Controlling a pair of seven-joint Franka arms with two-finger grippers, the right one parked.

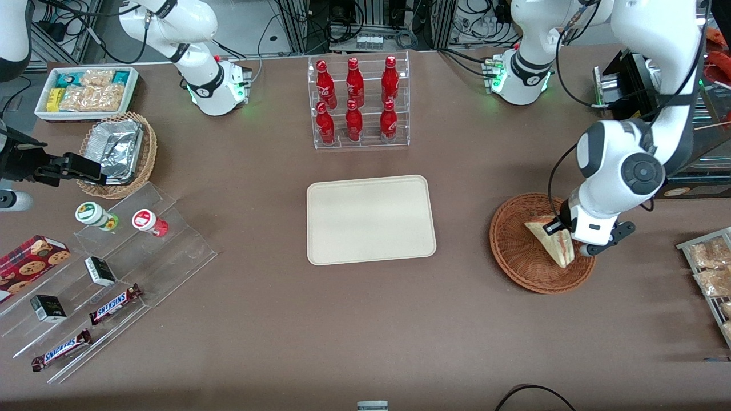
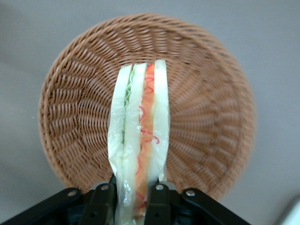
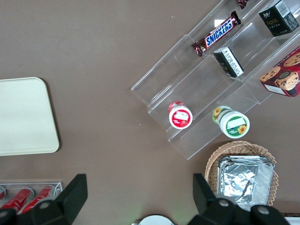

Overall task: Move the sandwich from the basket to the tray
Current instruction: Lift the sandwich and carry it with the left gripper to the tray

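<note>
The sandwich [image 1: 549, 242], a pale wedge in clear wrap with green and red-orange filling, is over the round reddish-brown basket [image 1: 514, 260] toward the working arm's end of the table. My left gripper [image 1: 561, 228] is shut on the wedge's end. The wrist view shows the black fingers [image 2: 158, 199] pressing both bread faces, with the gripper [image 2: 133, 199] holding the sandwich [image 2: 140, 136] edge-up above the basket's weave [image 2: 211, 117]. I cannot tell whether it touches the weave. The cream-beige tray [image 1: 371, 220] lies flat at the table's middle, with nothing on it.
A clear rack of red bottles [image 1: 358, 103] stands farther from the camera than the tray. Bagged snacks [image 1: 711, 268] lie at the working arm's table edge. Toward the parked arm's end are a foil-lined wicker basket [image 1: 117, 151], a white snack bin [image 1: 85, 91] and an acrylic stepped shelf [image 1: 114, 268].
</note>
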